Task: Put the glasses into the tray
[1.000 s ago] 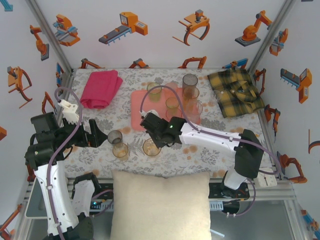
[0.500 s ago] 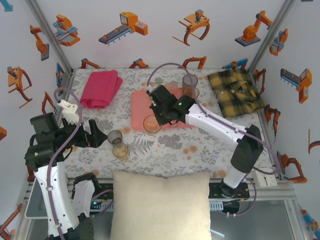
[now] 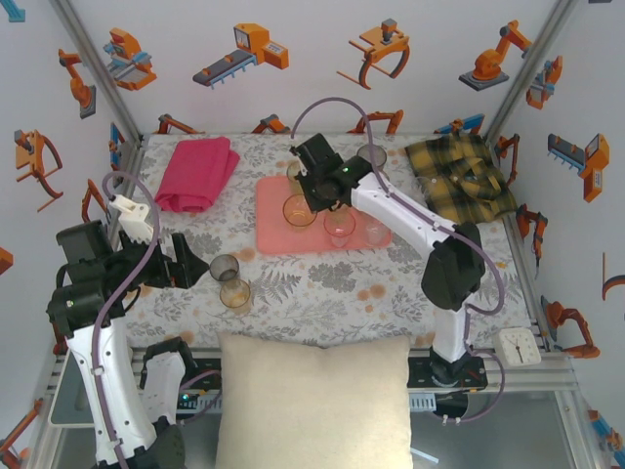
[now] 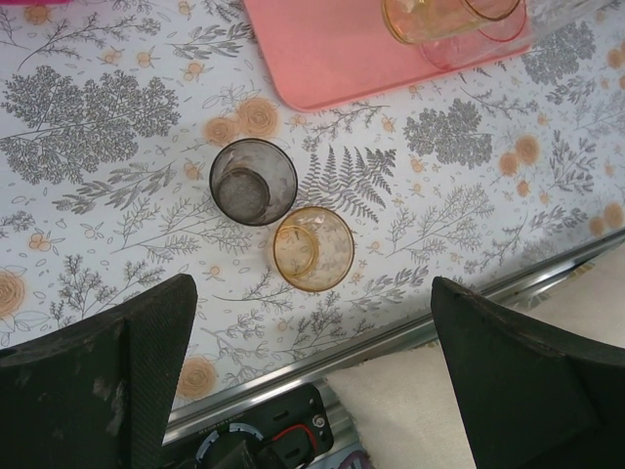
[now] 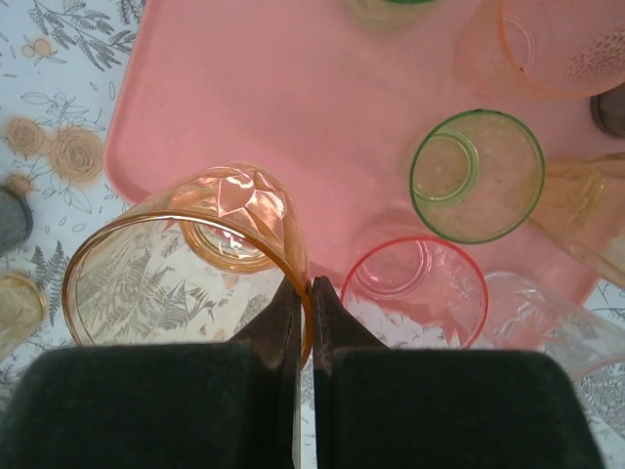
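- The right claw has its two fingers pressed together on the rim of an amber glass, it seems with the wall between them. I think this pinch on the rim leaves the base free, so that the glass can be set down flat.
- The amber glass hangs to the left of the fingers, a little tilted, with its base over the near-left part of the tray. Whether the base touches the tray already, I cannot tell.
- Just to the right of the fingers stands a pink-rimmed glass, and beyond it a green-rimmed glass, both upright on the tray. The bare pink surface lies on the claw's left, which is probably why the glass is held there.
- Further glasses beyond the claw are cut off by the upper and right edges of the wrist view. A clear one at the lower right is hard to make out.
- In the top view the right arm covers part of the tray's far side, so the number of glasses there is uncertain.
- The left claw has its fingers wide apart and holds nothing. Beyond it, on the table, a grey glass and a second amber glass stand touching, outside the tray.
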Tool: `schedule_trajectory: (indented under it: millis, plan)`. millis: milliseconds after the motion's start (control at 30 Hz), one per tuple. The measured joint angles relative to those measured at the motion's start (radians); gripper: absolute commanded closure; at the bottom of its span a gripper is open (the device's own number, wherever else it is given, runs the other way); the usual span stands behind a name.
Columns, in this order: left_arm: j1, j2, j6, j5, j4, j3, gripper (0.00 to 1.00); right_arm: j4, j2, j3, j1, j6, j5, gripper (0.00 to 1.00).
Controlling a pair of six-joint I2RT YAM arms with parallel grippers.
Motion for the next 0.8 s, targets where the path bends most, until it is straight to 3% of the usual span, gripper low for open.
schedule_trajectory:
  millis: [800]
  plan:
    - [0.006,-0.014,-0.003,0.004,0.000,0.000,0.03,0.035,0.206,0.150,-0.054,0.004,0.019,0.96]
